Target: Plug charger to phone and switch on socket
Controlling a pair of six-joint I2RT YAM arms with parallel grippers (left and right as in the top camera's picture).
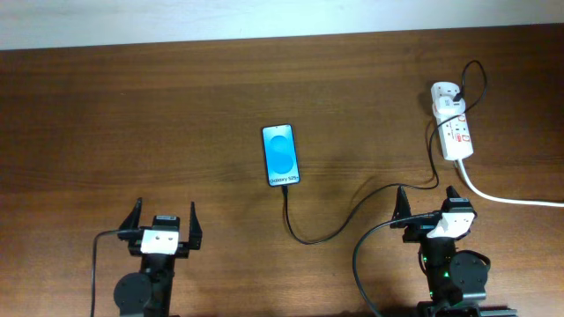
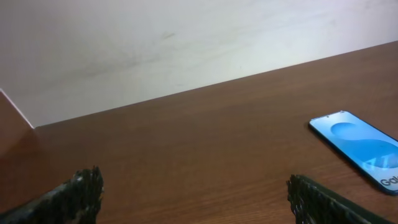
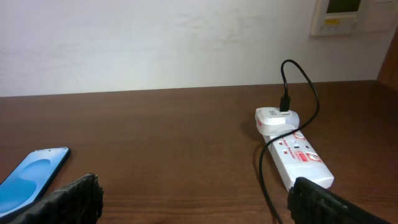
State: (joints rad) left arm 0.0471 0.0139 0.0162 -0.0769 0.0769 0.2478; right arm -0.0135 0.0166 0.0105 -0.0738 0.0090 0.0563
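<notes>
The phone [image 1: 280, 155] lies near the table's middle, blue screen up, text end toward me. It also shows in the left wrist view [image 2: 360, 148] and the right wrist view [image 3: 32, 179]. The charger cable [image 1: 352, 216] runs from the phone's near end, where its tip sits, in a curve rightward to the white adapter on the socket [image 1: 453, 121]. The socket also shows in the right wrist view [image 3: 297, 153], cable [image 3: 264, 168] beside it. My left gripper [image 1: 164, 220] is open and empty at the front left. My right gripper [image 1: 426, 210] is open and empty, just in front of the socket.
The socket's thick white cord [image 1: 507, 197] runs off to the right edge. A pale wall [image 3: 155, 43] stands behind the table, with a white wall panel [image 3: 345, 15] at the upper right.
</notes>
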